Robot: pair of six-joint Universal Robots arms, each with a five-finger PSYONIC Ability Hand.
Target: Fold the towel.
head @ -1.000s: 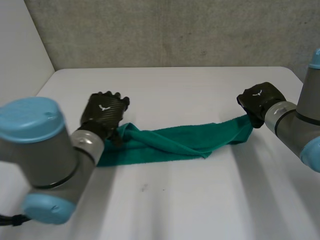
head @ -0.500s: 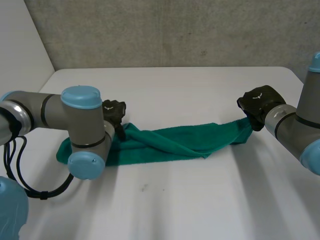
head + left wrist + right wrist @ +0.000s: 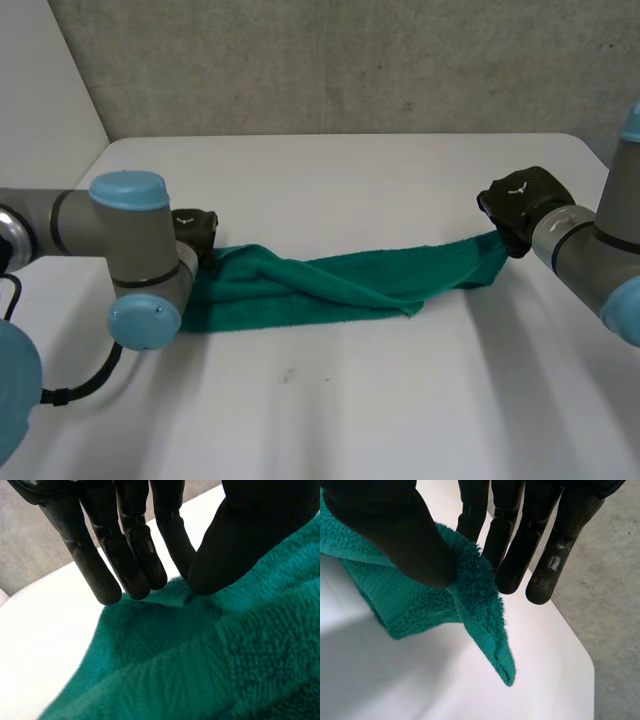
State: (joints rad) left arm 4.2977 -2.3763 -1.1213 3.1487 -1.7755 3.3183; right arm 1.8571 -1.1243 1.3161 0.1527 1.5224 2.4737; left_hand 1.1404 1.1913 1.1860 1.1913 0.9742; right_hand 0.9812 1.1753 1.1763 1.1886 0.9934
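You had the green towel (image 3: 340, 285) strung across the middle of the white table (image 3: 350, 410), bunched and twisted into a long band running left to right, with its middle resting on the tabletop.

Your left hand (image 3: 196, 231) was at the towel's left end, largely tucked behind the left arm (image 3: 135, 250) in the head view. The wrist camera showed its straight fingers (image 3: 125, 565) and thumb (image 3: 235, 550) closed together on a raised fold of the cloth, pinching it. Whether that fold was a corner or just a stretch of edge I could not make out, the cloth being so rumpled there.

Your right hand (image 3: 520, 200) was well off to the right, at the towel's other end, which rose off the table to meet it. Its thumb pressed the cloth against the straight fingers (a firm pinch, by the look of the wrist view). The towel's corner hung free just below the grip, pointing down toward the table. The two hands were well apart, with the towel spanning between them.
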